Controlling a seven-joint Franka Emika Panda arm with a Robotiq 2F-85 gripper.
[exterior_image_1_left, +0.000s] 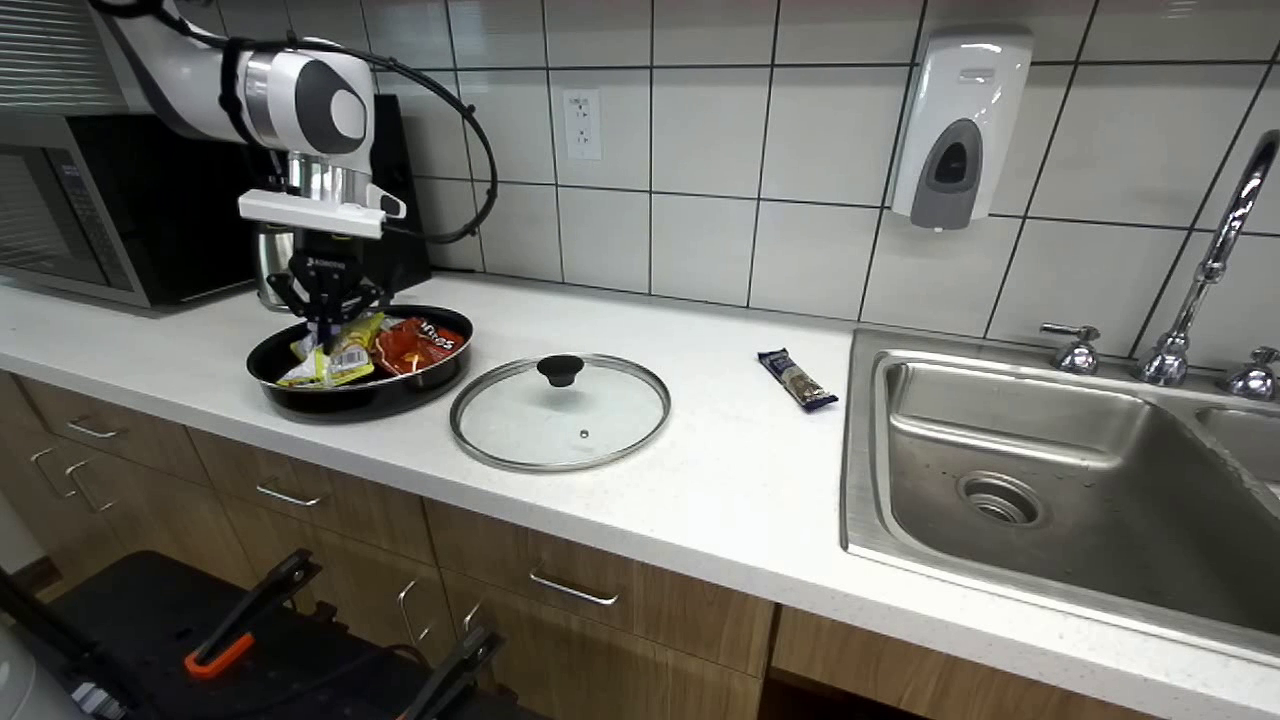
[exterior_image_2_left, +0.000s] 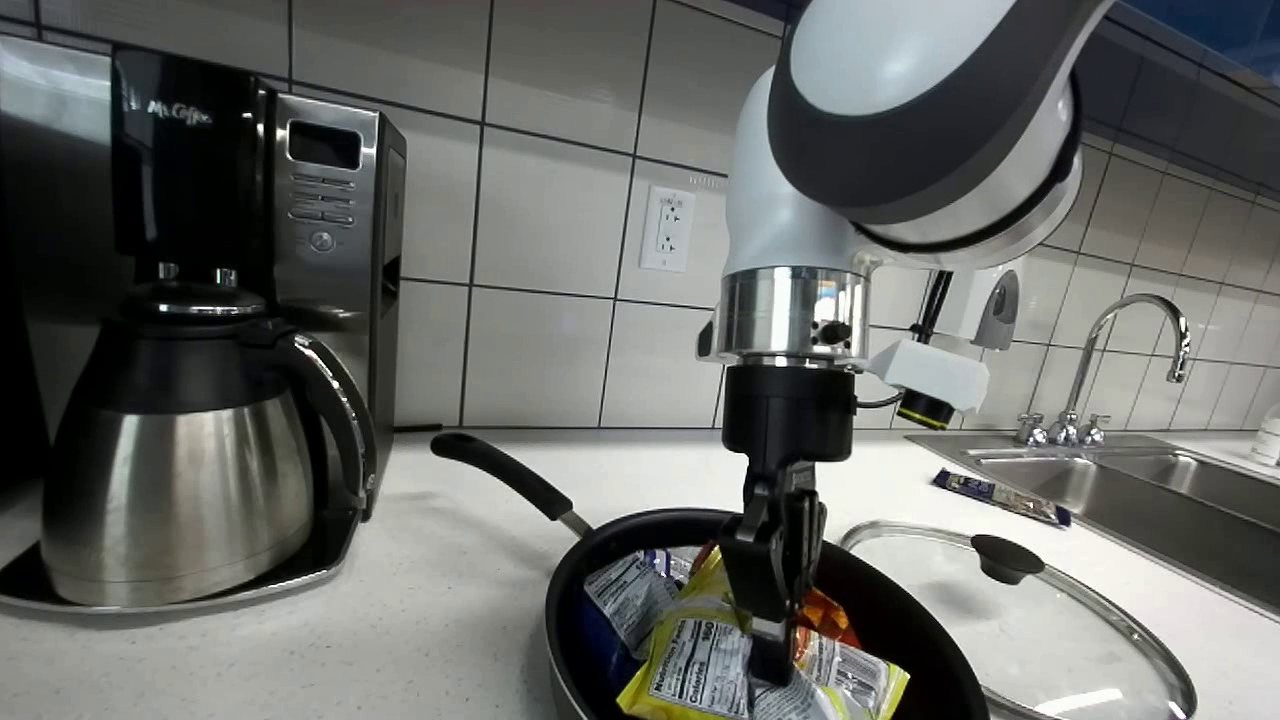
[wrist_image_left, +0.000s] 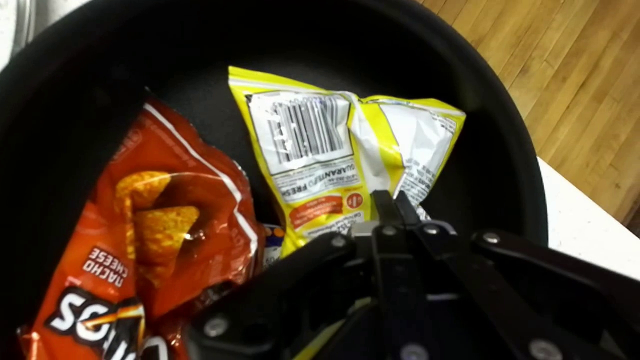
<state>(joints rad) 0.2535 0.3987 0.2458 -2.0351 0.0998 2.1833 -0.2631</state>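
Counter (exterior_image_1_left: 700, 500) had a black pan (exterior_image_1_left: 340, 402) on the left, glass lid (exterior_image_1_left: 560, 430) just right of it. Claw (wrist_image_left: 394, 201) was squeezed pretty much closed inside the pan, left of a red chip bag (exterior_image_1_left: 415, 345), pinching a yellow snack bag (wrist_image_left: 325, 150). Little wrapped bar (exterior_image_1_left: 797, 380) lay further right.

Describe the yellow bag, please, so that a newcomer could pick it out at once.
On the white counter, look for the black pan beside the glass lid. The yellow bag is in it, pinched by the gripper. Its colour and barcode set it apart from the red bag and blue bag there.
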